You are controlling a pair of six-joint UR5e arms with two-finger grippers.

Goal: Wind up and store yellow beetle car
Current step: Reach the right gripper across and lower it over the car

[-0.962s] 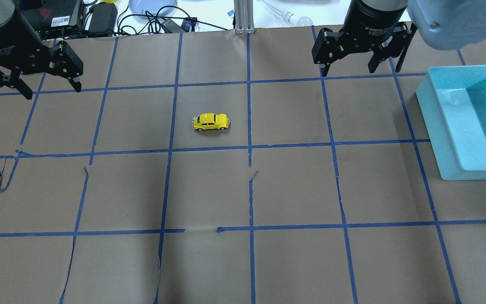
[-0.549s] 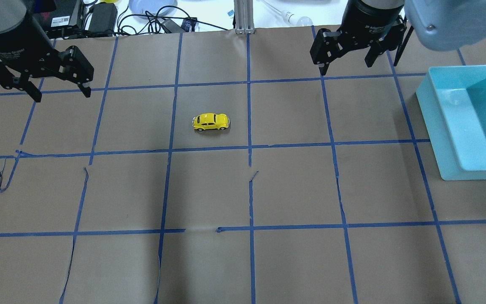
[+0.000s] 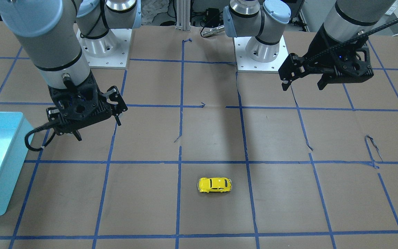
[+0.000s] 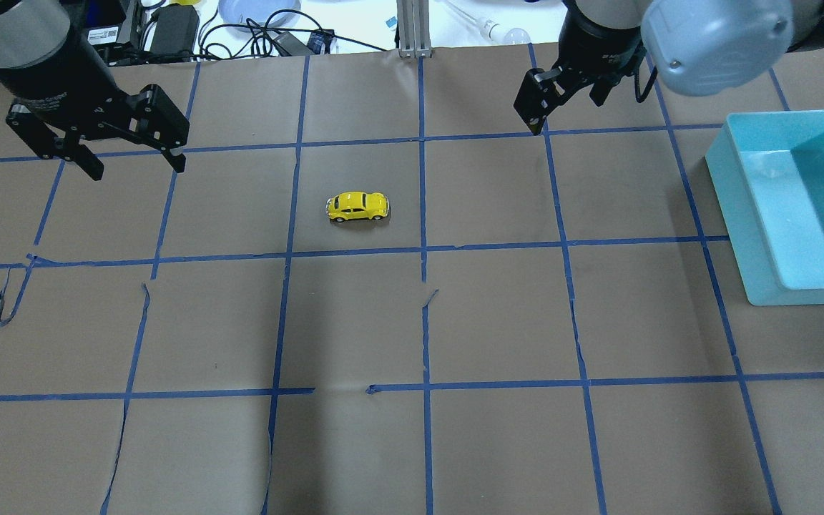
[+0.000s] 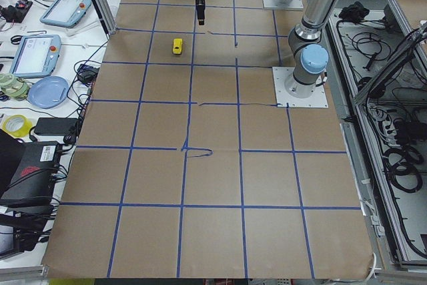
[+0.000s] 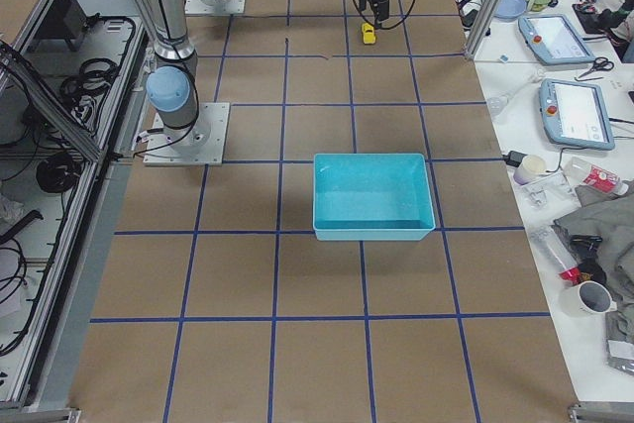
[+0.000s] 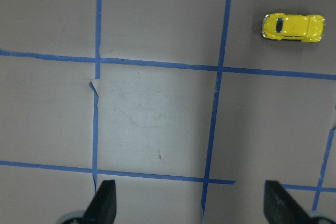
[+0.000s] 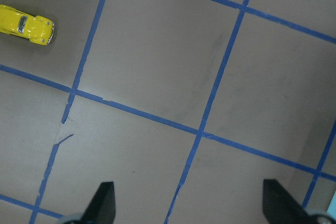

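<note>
The yellow beetle car [image 4: 357, 207] stands on its wheels on the brown paper near the table's middle, untouched. It also shows in the front view [image 3: 215, 185], the left wrist view [image 7: 292, 27] and the right wrist view [image 8: 26, 24]. My left gripper [image 4: 136, 166] is open and empty, hanging above the table well to the car's left; it shows at the front view's right [image 3: 302, 84]. My right gripper [image 4: 566, 114] is open and empty, above the table at the car's far right; it shows at the front view's left [image 3: 98, 128].
A light-blue bin [image 4: 730, 200] stands on the table's right part, empty as far as I see; the front view shows it too [image 3: 9, 155]. Cables and a blue plate [image 4: 258, 11] lie beyond the far edge. An aluminium post [image 4: 412, 28] stands at the far middle.
My left gripper has moved right, toward the car's side. My right gripper has moved left and turned about its wrist. The car has not moved.
</note>
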